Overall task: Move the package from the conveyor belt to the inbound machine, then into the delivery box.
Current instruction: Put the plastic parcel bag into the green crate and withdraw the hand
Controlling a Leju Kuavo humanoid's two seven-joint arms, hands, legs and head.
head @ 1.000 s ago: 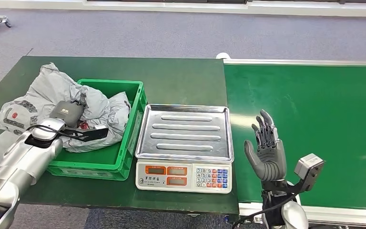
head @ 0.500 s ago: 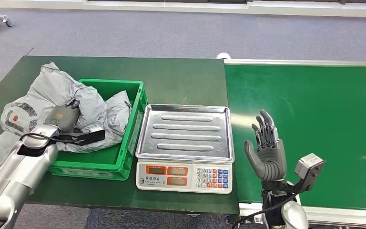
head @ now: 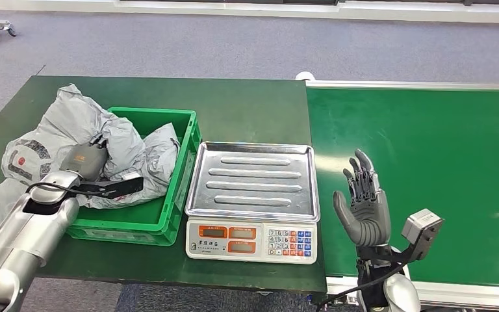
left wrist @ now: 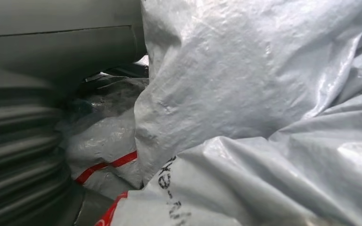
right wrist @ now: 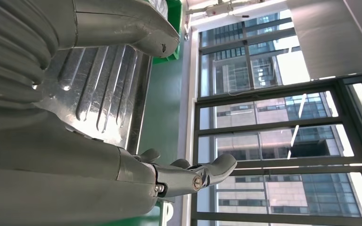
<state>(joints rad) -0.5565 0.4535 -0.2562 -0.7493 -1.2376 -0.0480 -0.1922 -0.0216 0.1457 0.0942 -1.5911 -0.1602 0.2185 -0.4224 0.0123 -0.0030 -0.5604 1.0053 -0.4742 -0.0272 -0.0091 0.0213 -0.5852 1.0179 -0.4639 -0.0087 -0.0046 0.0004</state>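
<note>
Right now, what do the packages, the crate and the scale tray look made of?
Packages: thin grey plastic film, probably poly mailer bags; crumpled, glossy creases, printed red and black marks.
Crate: rigid green plastic, apparently moulded; thick even walls with a slight sheen.
Scale tray: bare metal, likely stainless steel; silver, reflective, with pressed ribs.

Looks to me like a parcel-sorting test cell in an office bldg: green conveyor (head: 422, 175), weighing scale (head: 252, 195), green crate (head: 169, 208) w/ grey mailer bags (head: 71, 130) on a table (head: 247, 110), carpet floor (head: 234, 45), tall windows (right wrist: 273, 136) facing towers.
</note>
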